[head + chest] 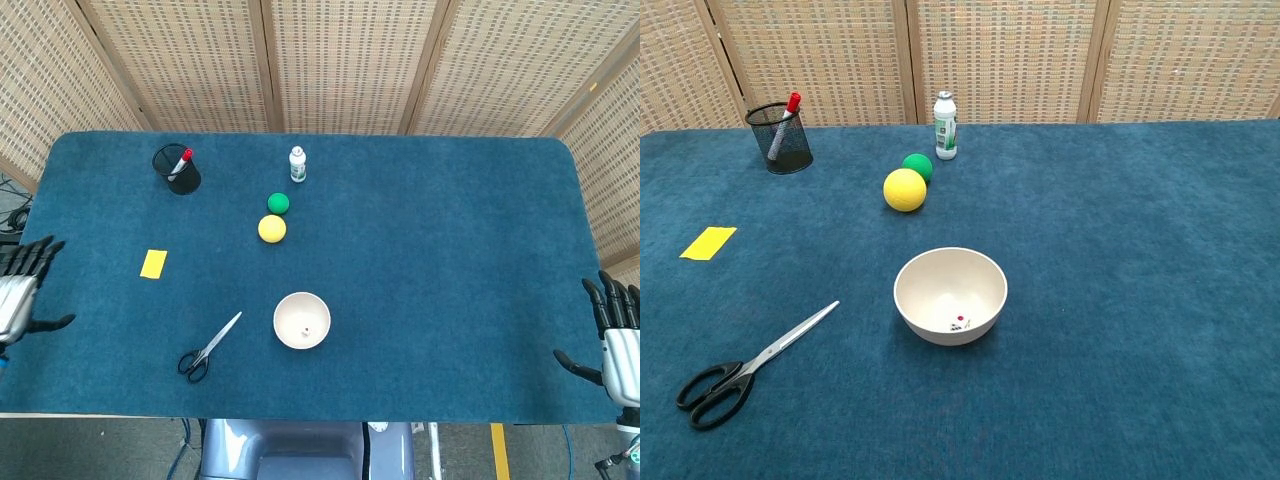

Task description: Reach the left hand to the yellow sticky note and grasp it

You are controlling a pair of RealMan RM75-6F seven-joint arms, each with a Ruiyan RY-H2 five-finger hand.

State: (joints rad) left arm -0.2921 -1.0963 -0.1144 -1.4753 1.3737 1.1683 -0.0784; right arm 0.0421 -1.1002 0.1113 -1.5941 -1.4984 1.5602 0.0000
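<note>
The yellow sticky note lies flat on the blue table cloth, left of the middle. At the table's left edge my left hand is open with its fingers spread, well to the left of the note and a little nearer the front. By the front right corner my right hand hangs open and empty. Neither hand shows in the chest view.
Scissors lie in front of the note. A white bowl sits mid-table, with a yellow ball, a green ball and a small white bottle behind it. A black mesh pen cup stands at the back left.
</note>
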